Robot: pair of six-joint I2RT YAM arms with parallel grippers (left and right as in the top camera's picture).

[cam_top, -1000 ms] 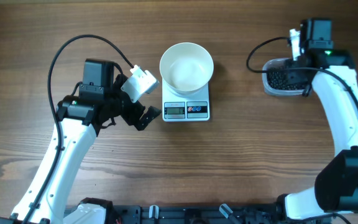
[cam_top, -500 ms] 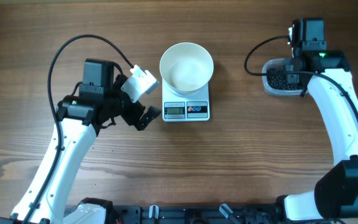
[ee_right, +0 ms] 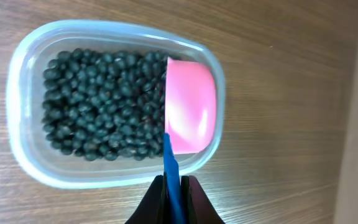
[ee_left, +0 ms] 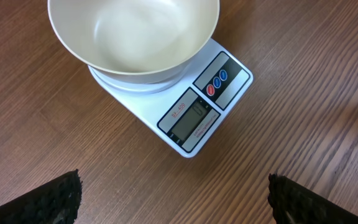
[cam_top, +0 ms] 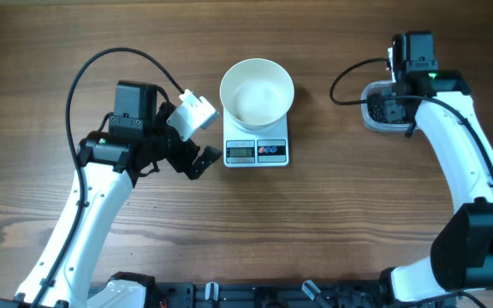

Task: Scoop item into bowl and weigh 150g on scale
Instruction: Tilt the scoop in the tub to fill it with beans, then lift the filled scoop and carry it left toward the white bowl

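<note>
Hovering over the bare table [cam_top: 358,222] just left of the scale, the left gripper [ee_left: 176,200] heads our list. Its jaws are spread as wide as they go, with nothing between them, and it has not moved over the last second.

Next we enter the scale [cam_top: 257,151]: small and white, with a display [ee_left: 191,115] and three round buttons [ee_left: 216,83] at its front edge. The reading is too small for us to make out. On its platform sits the bowl [ee_left: 135,37], white, upright and empty. Neither has shifted.

Well to the right we log the clear tub [ee_right: 23,99] holding the beans [ee_right: 98,106], dark and pea-sized. None has reached the bowl. Over the tub's right end lies the pink scoop [ee_right: 190,106], its cup tipped to face left and its left rim against the bean heap. Whether it digs in we cannot tell.

Last comes the right gripper [ee_right: 174,185], its jaws closed tight on the scoop's blue handle [ee_right: 171,165]. Here is the only change we note: this arm has slid leftward over the tub within the past second, carrying the scoop with it.

Our judgement is that the first scoop is only now being taken and none of the weighing is done. The loaded scoop must then travel level across the gap to the bowl without spilling.
</note>
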